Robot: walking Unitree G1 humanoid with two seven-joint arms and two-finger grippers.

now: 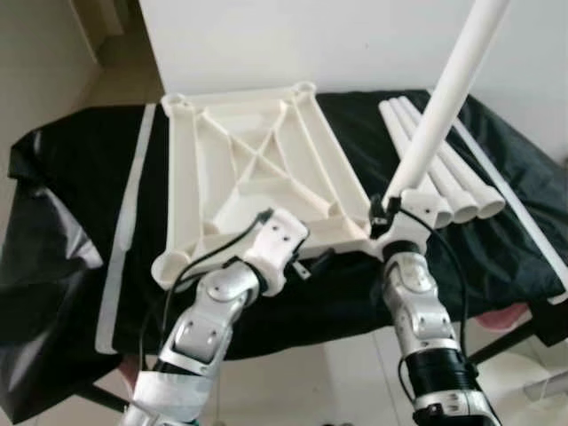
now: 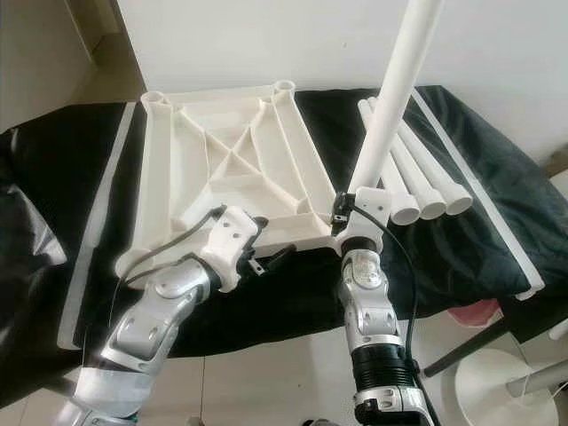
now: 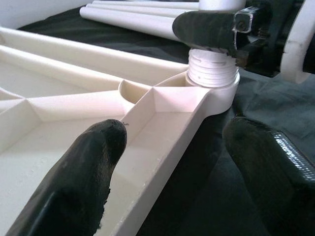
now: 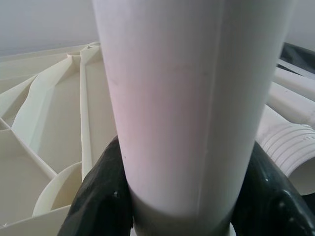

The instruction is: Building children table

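The right gripper is clamping a white table leg, standing its threaded end in the near right corner socket of the inverted tabletop. The left gripper, jaws spread wide, is straddling the tabletop's near rim. Three spare legs are lying right of the tabletop on the black cloth.

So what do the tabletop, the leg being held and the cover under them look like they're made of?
Tabletop: likely moulded plastic, matte cream, with ribbed underside. Leg: white plastic tube with a threaded end, slight sheen. Cover: thin black plastic sheet, probably; glossy wrinkles.
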